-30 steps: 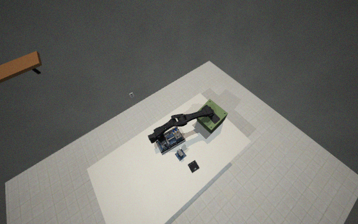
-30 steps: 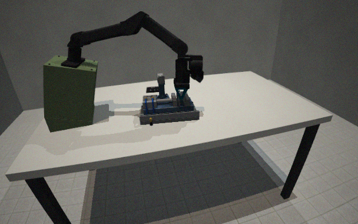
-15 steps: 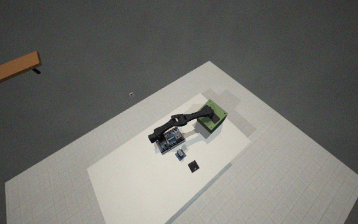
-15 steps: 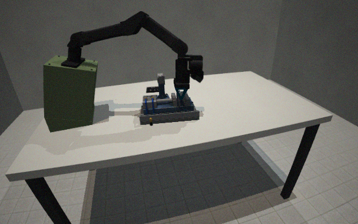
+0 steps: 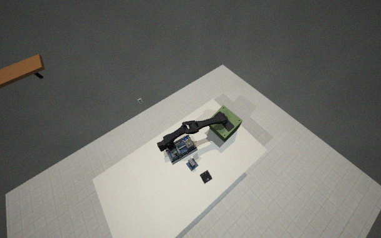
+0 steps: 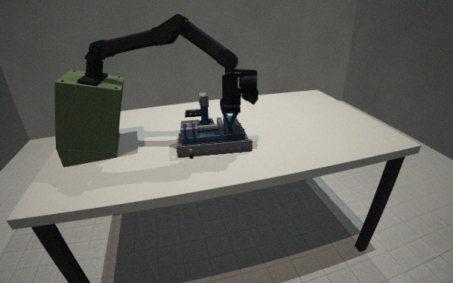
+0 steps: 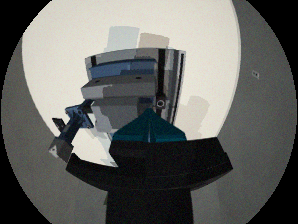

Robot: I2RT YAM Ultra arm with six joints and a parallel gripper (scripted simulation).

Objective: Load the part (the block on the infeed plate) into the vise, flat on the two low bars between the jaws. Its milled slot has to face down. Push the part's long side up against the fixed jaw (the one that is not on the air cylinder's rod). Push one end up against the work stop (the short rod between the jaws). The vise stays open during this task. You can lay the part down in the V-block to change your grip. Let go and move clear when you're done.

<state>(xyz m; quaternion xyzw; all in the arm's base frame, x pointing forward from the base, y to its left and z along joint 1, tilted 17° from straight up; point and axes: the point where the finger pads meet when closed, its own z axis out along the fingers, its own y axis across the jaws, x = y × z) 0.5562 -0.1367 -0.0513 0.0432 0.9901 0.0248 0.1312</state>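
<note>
Grey part [image 6: 203,101] lies in the vise; end effector [image 6: 231,121] closed, empty, over the vise [image 6: 214,143].

The counter [image 6: 311,123] has a smooth, matt off-white top on matt black legs, and the floor [image 6: 422,238] under it looks like pale tile with faint grout lines. The arm [image 6: 199,35] is matt black, like plastic or painted metal, and stands on a flat green painted box [image 6: 87,119]. The vise [image 6: 214,143] shows dull grey metal with blue painted parts, and a plank [image 5: 10,74] looks like warm brown wood.
</note>
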